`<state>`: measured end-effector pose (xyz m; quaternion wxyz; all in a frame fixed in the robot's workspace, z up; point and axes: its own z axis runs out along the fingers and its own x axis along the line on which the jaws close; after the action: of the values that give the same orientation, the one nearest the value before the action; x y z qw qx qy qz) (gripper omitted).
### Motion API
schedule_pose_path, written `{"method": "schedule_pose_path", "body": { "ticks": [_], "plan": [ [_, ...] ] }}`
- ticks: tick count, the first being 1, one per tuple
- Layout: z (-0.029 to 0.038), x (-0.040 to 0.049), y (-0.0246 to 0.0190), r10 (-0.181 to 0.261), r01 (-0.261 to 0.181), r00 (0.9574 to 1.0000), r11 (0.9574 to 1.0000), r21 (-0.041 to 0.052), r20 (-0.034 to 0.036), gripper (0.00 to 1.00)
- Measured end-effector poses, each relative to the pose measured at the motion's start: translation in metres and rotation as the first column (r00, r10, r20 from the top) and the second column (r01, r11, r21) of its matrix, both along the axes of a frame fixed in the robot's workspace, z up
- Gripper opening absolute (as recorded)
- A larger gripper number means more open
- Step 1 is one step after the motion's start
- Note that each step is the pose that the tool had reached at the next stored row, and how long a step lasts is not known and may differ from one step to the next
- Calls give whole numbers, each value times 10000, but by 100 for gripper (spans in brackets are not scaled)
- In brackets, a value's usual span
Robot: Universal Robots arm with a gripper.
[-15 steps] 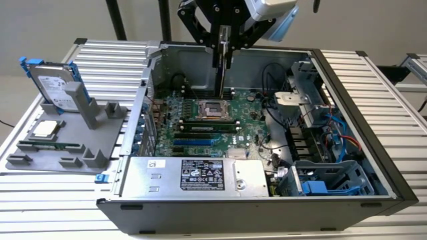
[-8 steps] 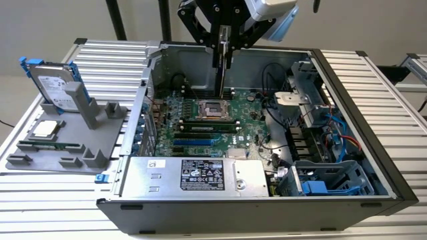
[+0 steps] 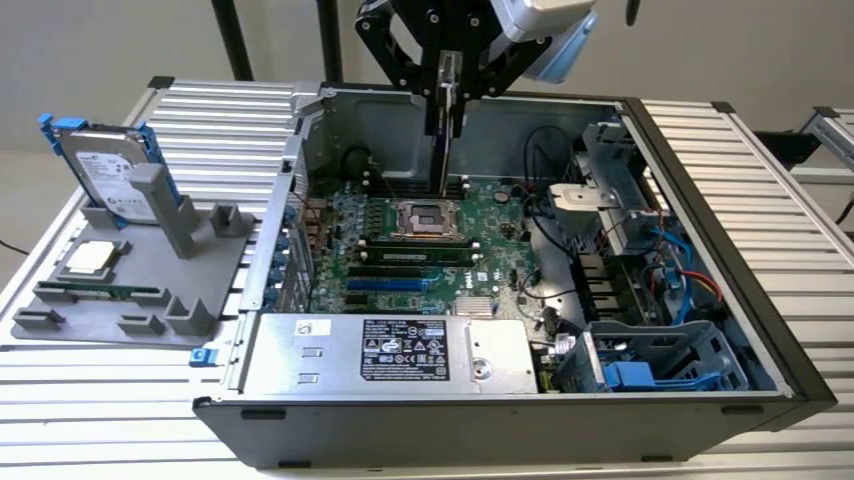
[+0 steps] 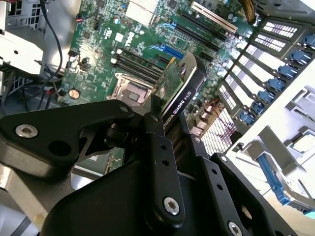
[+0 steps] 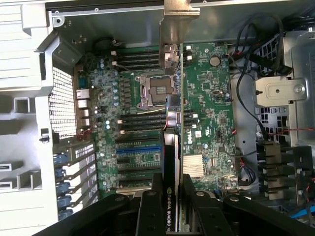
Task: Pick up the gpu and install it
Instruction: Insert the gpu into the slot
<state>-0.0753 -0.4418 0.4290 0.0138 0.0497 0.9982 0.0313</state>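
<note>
I've got the pincer clamped on the gpu, one finger on each flat face. The card hangs edge-down over the open computer case. In the exterior view its lower end sits just above the motherboard, close to the empty processor socket and near the case's far wall.

In the first wrist view the gpu runs away from the pincer to its silver end bracket, with the blue expansion slot off to one side and not touched.

The second wrist view shows its green board face and black face.

The hard drive stands in the grey holder on the bench, towards the exterior view's left.
</note>
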Motion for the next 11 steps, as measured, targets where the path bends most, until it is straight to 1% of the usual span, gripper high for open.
{"method": "schedule_pose_path", "body": {
  "ticks": [11],
  "plan": [
    [0, 0, 0, 248, -248, 9997, 9997, 0, 0, 0]
  ]
}}
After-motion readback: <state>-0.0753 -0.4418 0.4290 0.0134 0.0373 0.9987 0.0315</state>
